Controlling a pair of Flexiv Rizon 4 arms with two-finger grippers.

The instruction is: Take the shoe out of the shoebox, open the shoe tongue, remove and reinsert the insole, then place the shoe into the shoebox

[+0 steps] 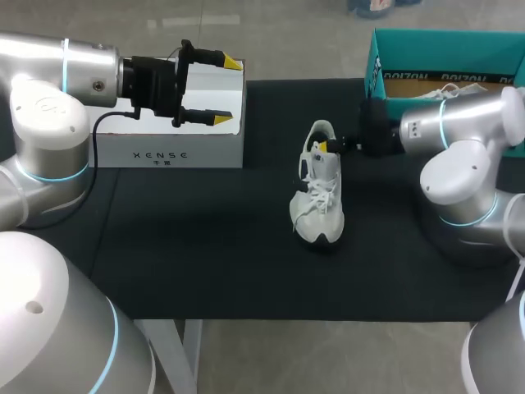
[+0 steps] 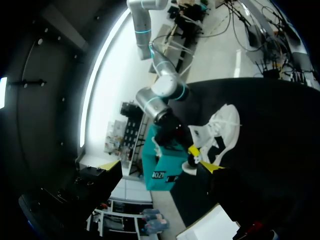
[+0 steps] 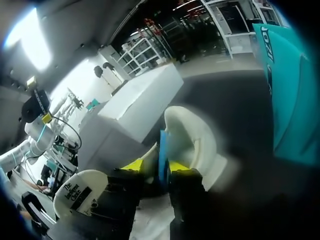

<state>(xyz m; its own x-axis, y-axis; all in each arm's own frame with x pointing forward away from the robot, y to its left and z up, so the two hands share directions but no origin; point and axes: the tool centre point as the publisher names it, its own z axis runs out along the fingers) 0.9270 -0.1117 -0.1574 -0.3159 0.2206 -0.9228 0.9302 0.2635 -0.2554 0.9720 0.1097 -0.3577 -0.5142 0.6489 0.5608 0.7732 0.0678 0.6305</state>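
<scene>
A white lace-up shoe point(image 1: 318, 190) stands on the black mat, heel pointing away from me. My right gripper point(image 1: 330, 146) is at the shoe's heel opening. In the right wrist view the right gripper point(image 3: 155, 165) has its fingers still apart on either side of the thin blue edge of the insole point(image 3: 162, 150), which stands up out of the shoe point(image 3: 195, 140). My left gripper point(image 1: 225, 90) hangs open and empty above the white box, well left of the shoe. The left wrist view shows the shoe point(image 2: 222, 130) ahead of the left gripper point(image 2: 160, 166). The teal shoebox point(image 1: 385, 57) sits at the back right.
A white box point(image 1: 168, 131) stands at the back left of the mat under my left gripper. Another white shoe point(image 1: 447, 92) lies inside the teal shoebox. My right arm point(image 1: 459, 123) reaches across in front of the shoebox.
</scene>
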